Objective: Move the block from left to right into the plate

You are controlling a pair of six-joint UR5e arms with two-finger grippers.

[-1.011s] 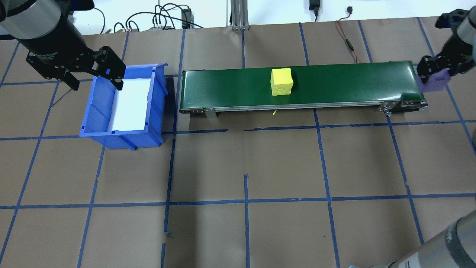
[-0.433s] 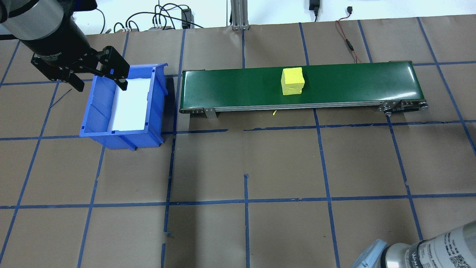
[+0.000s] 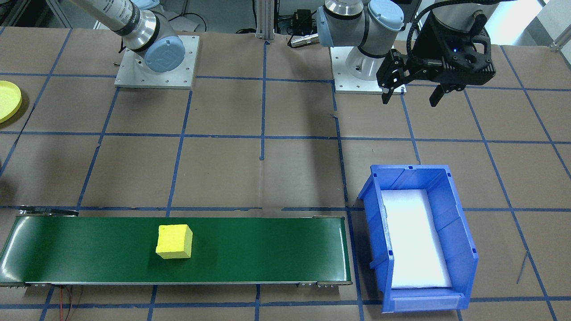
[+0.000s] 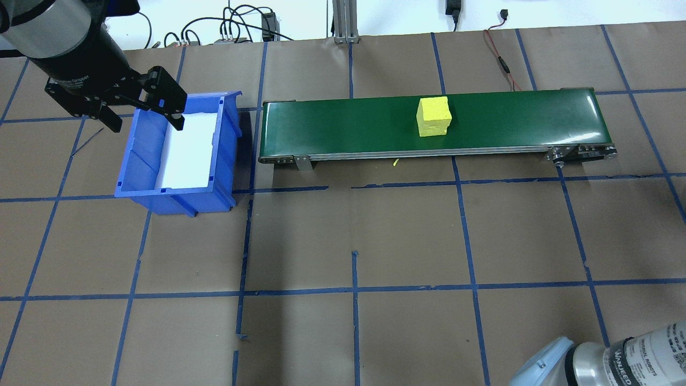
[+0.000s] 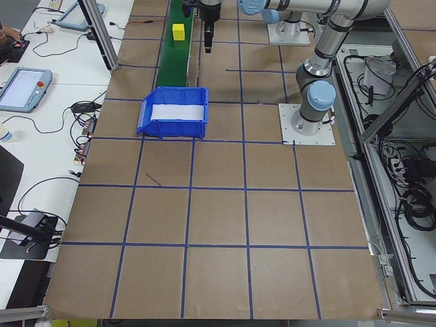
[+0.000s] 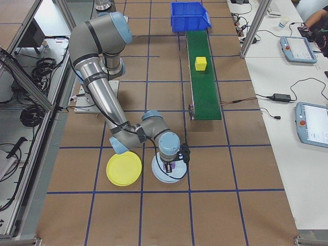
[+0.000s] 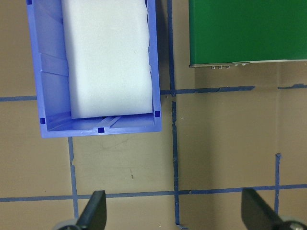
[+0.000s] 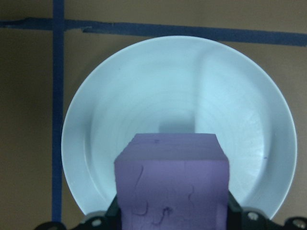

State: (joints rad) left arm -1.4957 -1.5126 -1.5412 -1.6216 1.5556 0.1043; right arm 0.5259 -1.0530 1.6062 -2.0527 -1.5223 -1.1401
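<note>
We see a yellow foam cube (image 4: 434, 116) sitting squarely on the green conveyor belt (image 4: 343, 126), farther right than a second ago. Our right gripper (image 8: 170, 218) clamps a purple cube (image 8: 171, 184) above a pale blue plate (image 8: 120, 143) beside the yellow plate (image 6: 123, 168). Our left gripper (image 4: 144, 115) hangs spread over the blue bin (image 4: 139, 166).

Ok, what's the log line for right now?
left hand open, empty | right hand holding purple block above pale plate | yellow block on green belt | yellow plate empty
</note>
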